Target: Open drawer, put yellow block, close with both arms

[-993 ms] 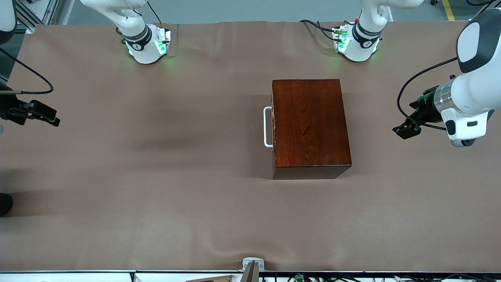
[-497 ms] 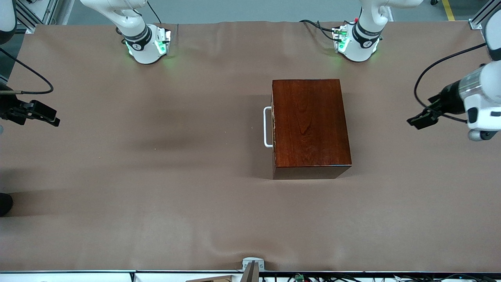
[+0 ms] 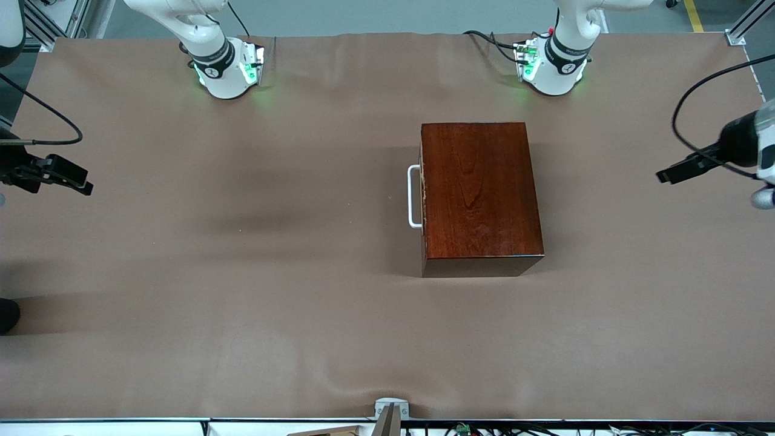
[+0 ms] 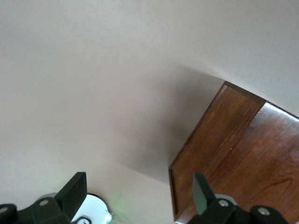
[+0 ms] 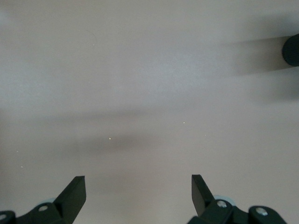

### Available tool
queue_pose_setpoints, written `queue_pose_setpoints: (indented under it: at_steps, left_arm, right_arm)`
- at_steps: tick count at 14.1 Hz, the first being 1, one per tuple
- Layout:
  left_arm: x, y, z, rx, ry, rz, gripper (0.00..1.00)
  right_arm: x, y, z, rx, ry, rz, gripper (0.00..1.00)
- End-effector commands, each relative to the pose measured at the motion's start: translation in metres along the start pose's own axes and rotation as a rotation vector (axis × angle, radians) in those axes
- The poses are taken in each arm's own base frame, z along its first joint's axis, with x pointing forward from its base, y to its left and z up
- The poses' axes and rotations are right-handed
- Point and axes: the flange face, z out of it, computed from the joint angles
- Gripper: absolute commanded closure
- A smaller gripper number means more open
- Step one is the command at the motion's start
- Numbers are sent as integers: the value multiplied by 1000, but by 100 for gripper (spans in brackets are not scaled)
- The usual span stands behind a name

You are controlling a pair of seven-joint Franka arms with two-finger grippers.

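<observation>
We read this as the tail end of the job. The dark-wood box [image 3: 478,194] sits just off mid-frame in the front view, toward the left arm's end of the table [image 3: 242,315]. Its drawer [image 3: 423,181] is pushed fully home, so only the white handle [image 3: 412,197] sticks out, pointing toward the right arm's end. The yellow block is nowhere in view. We'd guess it's shut inside, which would explain the bare cloth (we can't confirm it from here). The left gripper [image 3: 672,175] hangs over the cloth at the mid-height frame edge on its own arm's side, well apart from the box. The left wrist view shows its fingers [image 4: 74,191] spread wide w/ nothing between them, and only a corner of the box. The right gripper [image 3: 75,181] waits over the cloth at the other mid-height edge, fingers [image 5: 74,191] likewise apart & empty. Both seem parked wide so as to stay clear of the box, prob. because no grasp is left to make. Vs. the earlier frames, the left gripper has pulled back step by step from near the box out to the frame edge, and much of its white forearm has left the shot. The right gripper, box & handle haven't budged.
</observation>
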Motion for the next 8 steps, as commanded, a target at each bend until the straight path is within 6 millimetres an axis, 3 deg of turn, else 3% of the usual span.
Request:
queue_pose_setpoints:
  at_steps: [1, 4, 8]
  left_arm:
    - [-6, -34, -12, -31, 10, 59, 0]
    - [-3, -63, -26, -37, 43, 150, 0]
    - [-14, -37, -37, -34, 77, 237, 0]
  right_arm:
    - [-7, 1, -7, 14, 4, 5, 0]
    - [-7, 2, -7, 14, 1, 7, 0]
    - [-7, 2, -8, 14, 4, 7, 0]
